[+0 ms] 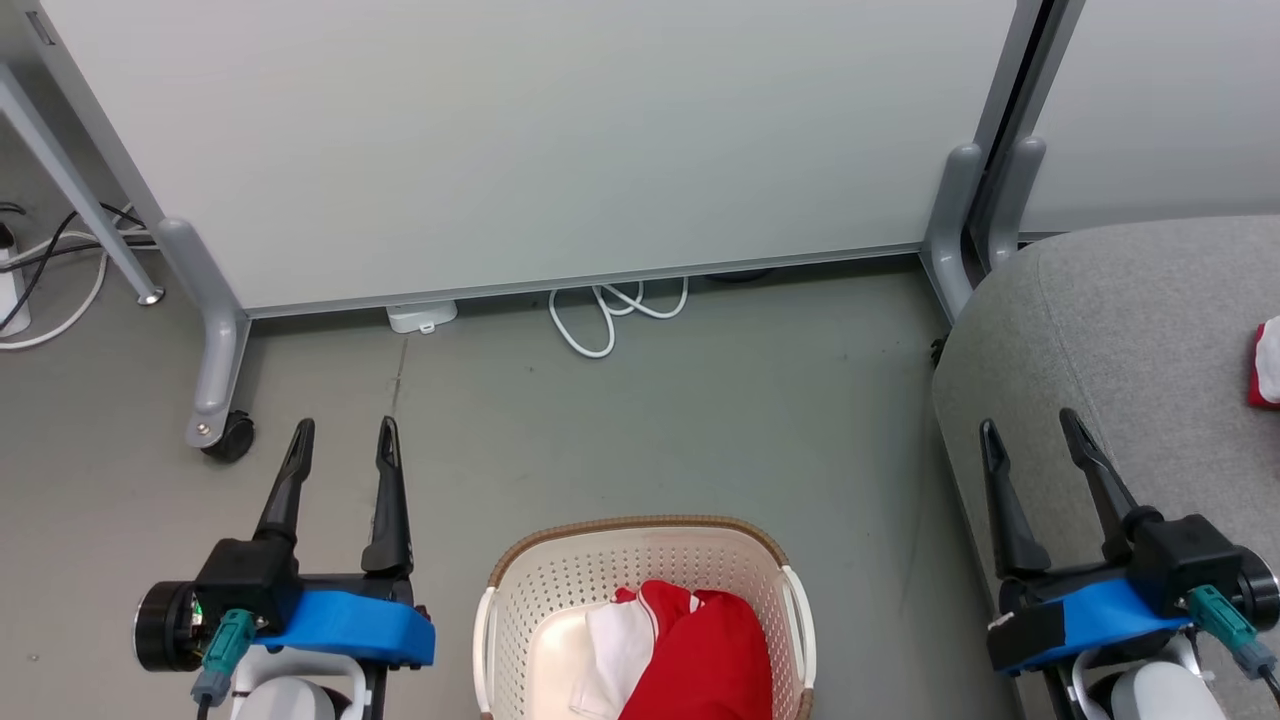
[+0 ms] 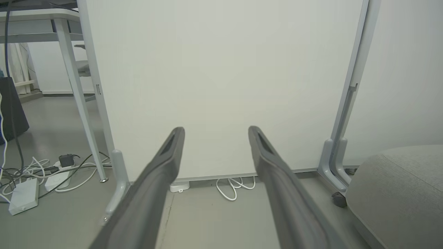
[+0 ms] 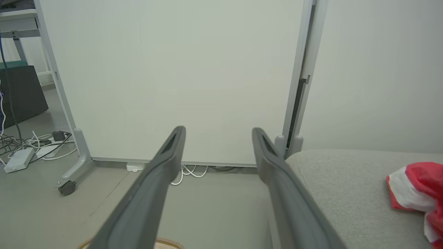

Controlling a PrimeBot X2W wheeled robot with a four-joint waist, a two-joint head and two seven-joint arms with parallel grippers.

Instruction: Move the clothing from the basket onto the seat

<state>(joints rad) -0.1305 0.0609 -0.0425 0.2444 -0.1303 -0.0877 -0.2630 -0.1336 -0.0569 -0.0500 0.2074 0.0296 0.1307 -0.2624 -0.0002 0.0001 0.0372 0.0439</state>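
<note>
Left gripper (image 1: 345, 428) hangs over the floor (image 1: 700, 400), fingers spread wide and empty; right gripper (image 1: 1030, 422) is just as wide and empty above the near edge of the grey seat (image 1: 1120, 330). One red and white garment (image 1: 705, 650) lies in the basket (image 1: 640, 523) between them, and a second garment (image 1: 1266, 362) rests on the seat at the far right

Cream perforated plastic basket (image 1: 600, 575) with brown woven-look rim, soft red-and-white cloth clothing (image 1: 715, 660), grey coarse-woven fabric seat (image 1: 1120, 330), smooth matt grey floor (image 1: 700, 420), smooth matt white panel (image 1: 550, 140)
</note>
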